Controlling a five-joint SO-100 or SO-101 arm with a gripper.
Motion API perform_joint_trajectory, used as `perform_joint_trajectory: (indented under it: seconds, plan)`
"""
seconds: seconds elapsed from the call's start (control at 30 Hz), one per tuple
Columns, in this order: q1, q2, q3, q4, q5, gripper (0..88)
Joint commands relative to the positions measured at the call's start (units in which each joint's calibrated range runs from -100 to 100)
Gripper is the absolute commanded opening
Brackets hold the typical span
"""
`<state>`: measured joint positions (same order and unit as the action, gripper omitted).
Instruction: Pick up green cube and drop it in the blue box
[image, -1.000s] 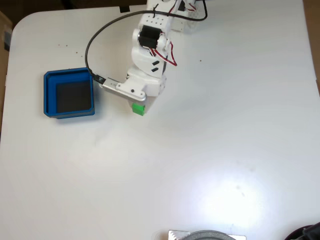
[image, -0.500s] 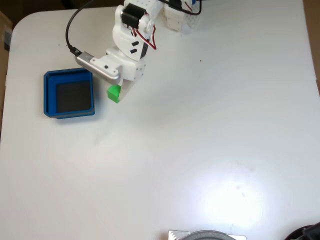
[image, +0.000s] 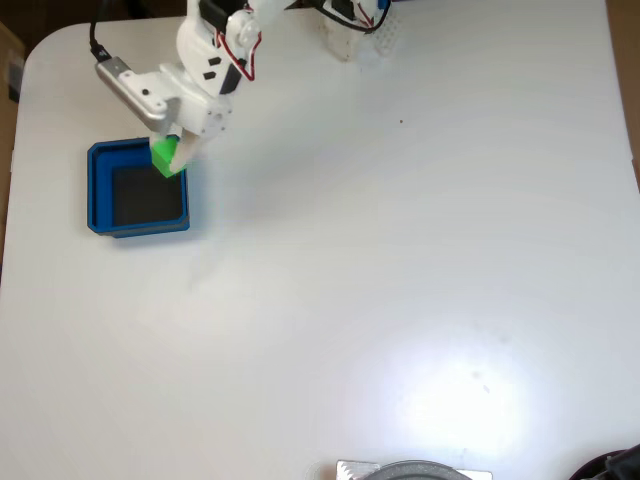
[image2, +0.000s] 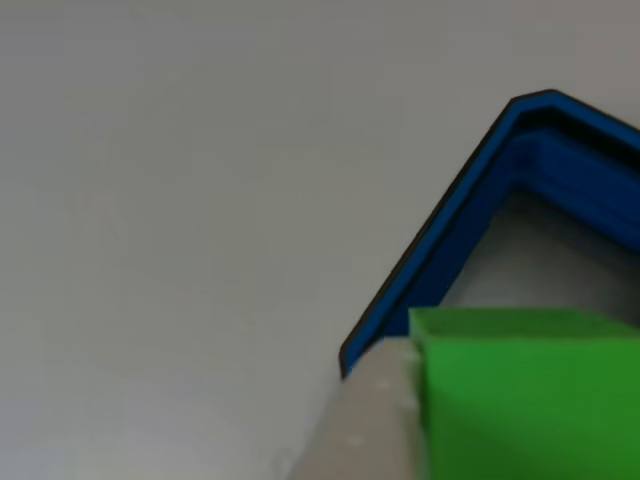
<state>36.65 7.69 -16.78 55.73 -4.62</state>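
Since a second ago your claw has swung left across the table, clamped on the cube, which now hangs over the box at its upper right corner, so a move further in and the release remain.

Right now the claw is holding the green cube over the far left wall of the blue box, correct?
Not quite. The claw does hold the green cube, but over the blue box's upper right corner, not its far left wall. The fixed view shows this; the other view also shows the cube at a box wall.
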Motion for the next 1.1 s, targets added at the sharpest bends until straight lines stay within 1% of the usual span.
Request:
perform_joint_trajectory:
  seconds: [0.0,0.4,0.8,1.07]
  plan:
    - [3.8,0.4,-4.3,-6.4,0.1,2.1]
    - [7.5,7.2,-4.9,-7.7,0.1,2.1]
    - [8.2,16.7,-15.2,-7.7,0.2,2.1]
    - [8.2,19.7,-15.8,-7.6,0.2,2.1]
